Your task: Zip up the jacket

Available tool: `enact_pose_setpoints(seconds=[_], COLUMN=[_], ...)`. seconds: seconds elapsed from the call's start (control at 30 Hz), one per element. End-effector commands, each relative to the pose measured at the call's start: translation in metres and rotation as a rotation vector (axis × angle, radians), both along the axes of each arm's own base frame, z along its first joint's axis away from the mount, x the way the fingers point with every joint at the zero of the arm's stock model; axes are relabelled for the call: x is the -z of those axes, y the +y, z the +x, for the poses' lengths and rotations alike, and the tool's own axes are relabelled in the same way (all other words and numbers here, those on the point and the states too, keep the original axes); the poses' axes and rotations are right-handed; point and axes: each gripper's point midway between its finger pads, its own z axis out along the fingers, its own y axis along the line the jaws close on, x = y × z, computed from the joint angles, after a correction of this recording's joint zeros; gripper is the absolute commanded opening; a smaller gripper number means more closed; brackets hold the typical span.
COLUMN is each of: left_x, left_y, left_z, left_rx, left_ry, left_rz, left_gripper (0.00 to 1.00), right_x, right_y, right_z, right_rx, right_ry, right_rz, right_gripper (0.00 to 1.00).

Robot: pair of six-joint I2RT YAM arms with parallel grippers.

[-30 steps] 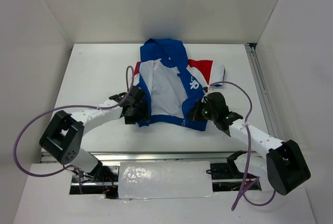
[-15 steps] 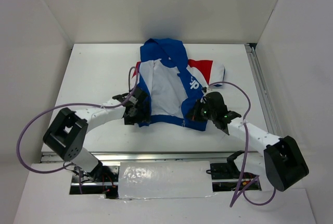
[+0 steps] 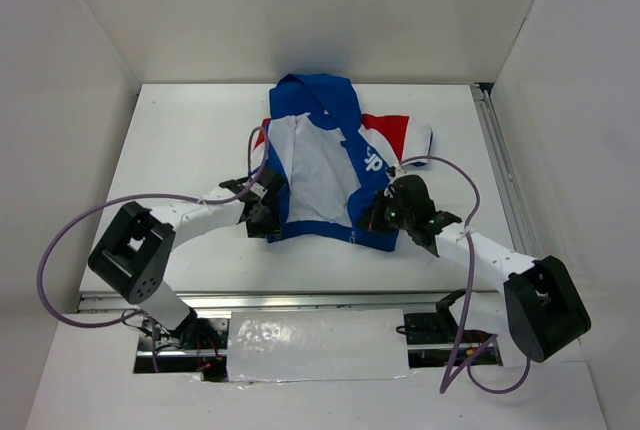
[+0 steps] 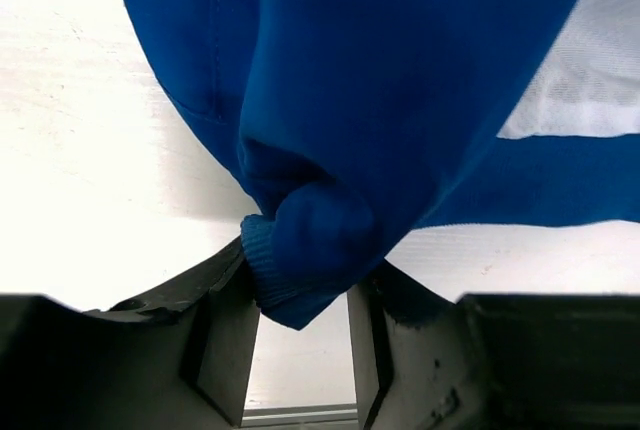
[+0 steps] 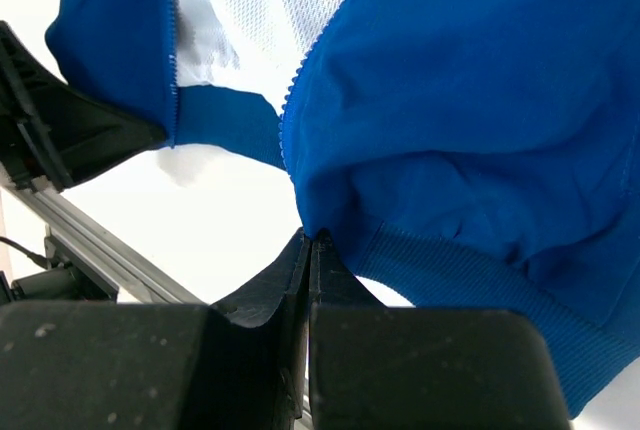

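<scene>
White table (image 3: pixel 170 140): one jacket (image 3: pixel 318 165), unzipped; left gripper (image 4: pixel 297 300) closing on it, right gripper (image 5: pixel 312 250) clamped on it.

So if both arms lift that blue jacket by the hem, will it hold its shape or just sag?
Probably sag: the jacket bunches into a soft wad in the left tool, so it looks floppy. It seems light, thin fabric, with mesh lining showing. The ribbed hem pinched by the right tool likely stretches before the body follows.

A white table (image 3: pixel 180 140) stands enclosed by plain white walls (image 3: pixel 300 10), evenly lit.
</scene>
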Motion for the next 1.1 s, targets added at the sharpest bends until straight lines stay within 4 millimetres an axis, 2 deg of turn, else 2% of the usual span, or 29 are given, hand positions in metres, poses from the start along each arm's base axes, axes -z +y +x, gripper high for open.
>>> enact_pose_setpoints(seconds=[0.0,0.07,0.13,0.17,0.23,0.27,0.33,0.5,0.6,0.63,0.67,0.7,0.73,0.77,0.83,0.97,1.07], left_x=[-0.020,-0.025,-0.033,-0.037,-0.040,-0.045,-0.049,-0.056,-0.067,-0.068,-0.073,-0.084,-0.094,-0.095,-0.124,-0.156,-0.180], left_y=[-0.003,-0.001,-0.001,-0.002,-0.005,-0.007,-0.013,-0.029,-0.043,-0.046,-0.052,-0.060,-0.072,-0.077,-0.092,-0.097,-0.100], left_z=[0.006,0.004,0.002,0.002,0.000,0.000,-0.003,-0.007,-0.011,-0.011,-0.012,-0.008,-0.015,-0.021,-0.023,-0.023,-0.028], left_rx=[-0.013,-0.016,-0.017,-0.014,0.009,0.017,0.057,0.148,0.206,0.209,0.214,0.239,0.283,0.307,0.360,0.342,0.360], left_ry=[-0.061,-0.069,-0.079,-0.089,-0.102,-0.118,-0.133,-0.175,-0.212,-0.222,-0.235,-0.302,-0.308,-0.312,-0.386,-0.460,-0.531], left_rz=[-0.030,-0.033,-0.048,-0.059,-0.075,-0.093,-0.134,-0.229,-0.325,-0.351,-0.392,-0.461,-0.545,-0.592,-0.720,-0.824,-0.915], left_gripper=[0.49,0.47,0.40,0.28,0.19,0.06,0.00,0.00,0.00,0.00,0.00,0.00,0.00,0.00,0.00,0.00,0.00], right_x=[-0.013,-0.013,-0.012,-0.012,-0.012,-0.012,-0.015,-0.018,-0.029,-0.040,-0.046,-0.054,-0.064,-0.067,-0.080,-0.096,-0.125], right_y=[0.006,0.007,0.008,0.009,0.011,0.012,0.013,0.018,0.028,0.033,0.041,0.048,0.054,0.057,0.069,0.083,0.089], right_z=[0.009,0.009,0.008,0.009,0.008,0.007,0.007,0.004,0.002,0.003,-0.004,-0.007,-0.007,-0.007,-0.011,-0.019,-0.027], right_rx=[-0.020,-0.024,-0.030,-0.032,-0.045,-0.050,-0.060,-0.085,-0.122,-0.140,-0.182,-0.212,-0.228,-0.232,-0.278,-0.307,-0.323], right_ry=[-0.040,-0.037,-0.034,-0.036,-0.033,-0.033,-0.045,-0.056,-0.113,-0.179,-0.199,-0.238,-0.300,-0.320,-0.372,-0.438,-0.577], right_rz=[0.001,0.002,0.004,0.007,0.011,0.012,0.016,0.023,0.078,0.126,0.174,0.207,0.244,0.256,0.287,0.377,0.479], right_gripper=[0.00,0.00,0.00,0.00,0.00,0.00,0.00,0.00,0.00,0.00,0.00,0.00,0.00,0.00,0.00,0.00,0.00])
